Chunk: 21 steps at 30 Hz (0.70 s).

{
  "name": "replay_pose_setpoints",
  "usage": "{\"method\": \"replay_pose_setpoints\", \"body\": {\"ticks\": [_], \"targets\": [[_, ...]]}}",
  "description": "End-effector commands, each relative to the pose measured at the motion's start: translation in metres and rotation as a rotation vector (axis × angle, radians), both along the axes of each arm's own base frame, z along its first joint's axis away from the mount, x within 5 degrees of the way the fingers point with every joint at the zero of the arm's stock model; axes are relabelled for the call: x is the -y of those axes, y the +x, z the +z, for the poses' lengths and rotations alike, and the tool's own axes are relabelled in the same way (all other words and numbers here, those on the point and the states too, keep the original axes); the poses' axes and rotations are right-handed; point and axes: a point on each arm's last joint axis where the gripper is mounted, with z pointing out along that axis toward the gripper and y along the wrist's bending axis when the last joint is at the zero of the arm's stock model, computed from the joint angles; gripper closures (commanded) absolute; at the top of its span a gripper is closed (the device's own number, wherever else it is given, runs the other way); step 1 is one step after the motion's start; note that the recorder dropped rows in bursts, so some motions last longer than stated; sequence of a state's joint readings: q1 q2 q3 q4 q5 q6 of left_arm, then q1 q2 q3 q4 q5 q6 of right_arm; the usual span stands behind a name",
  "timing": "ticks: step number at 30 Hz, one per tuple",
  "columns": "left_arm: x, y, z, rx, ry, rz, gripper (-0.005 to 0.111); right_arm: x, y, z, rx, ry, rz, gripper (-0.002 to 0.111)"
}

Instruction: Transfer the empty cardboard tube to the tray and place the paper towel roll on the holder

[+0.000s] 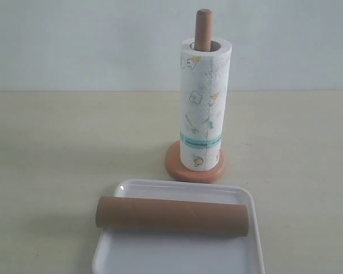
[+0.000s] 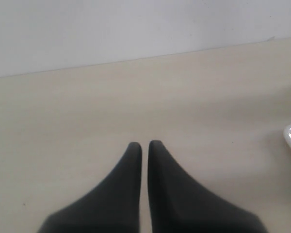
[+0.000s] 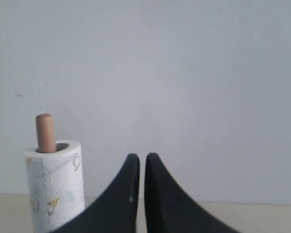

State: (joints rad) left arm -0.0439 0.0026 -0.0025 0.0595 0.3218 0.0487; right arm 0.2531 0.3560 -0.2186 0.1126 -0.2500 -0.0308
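The left gripper (image 2: 144, 144) hangs over the bare surface (image 1: 46, 171), jaws nearly touching, holding nothing. The empty cardboard tube (image 1: 171, 216) lies on its side across the white tray (image 1: 177, 257), its left end just overhanging the rim. Beyond the tray, the paper towel roll (image 1: 203, 103) stands upright on the wooden holder (image 1: 203, 28), whose post tip pokes out the top. The right gripper (image 3: 142, 158) is level with the roll's top, jaws closed, empty.

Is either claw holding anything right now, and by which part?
Nothing is held: the left claw and the right claw are both shut and empty.
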Motion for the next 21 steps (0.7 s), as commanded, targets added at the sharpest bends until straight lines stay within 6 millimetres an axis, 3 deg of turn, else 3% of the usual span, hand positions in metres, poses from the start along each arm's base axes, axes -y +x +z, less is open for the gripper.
{"method": "replay_pose_setpoints", "body": {"ticks": [1,11,21], "targets": [[0.0,0.0,0.0,0.007,-0.014,0.002,0.103,0.007,-0.011,-0.026,0.022,0.036,-0.039,0.104],[0.0,0.0,0.0,0.007,-0.014,0.002,0.103,0.009,-0.017,-0.066,-0.111,0.008,-0.061,0.104],[0.0,0.0,0.0,0.007,-0.014,0.002,0.103,0.018,-0.026,-0.071,-0.126,0.024,-0.182,0.104]]}}
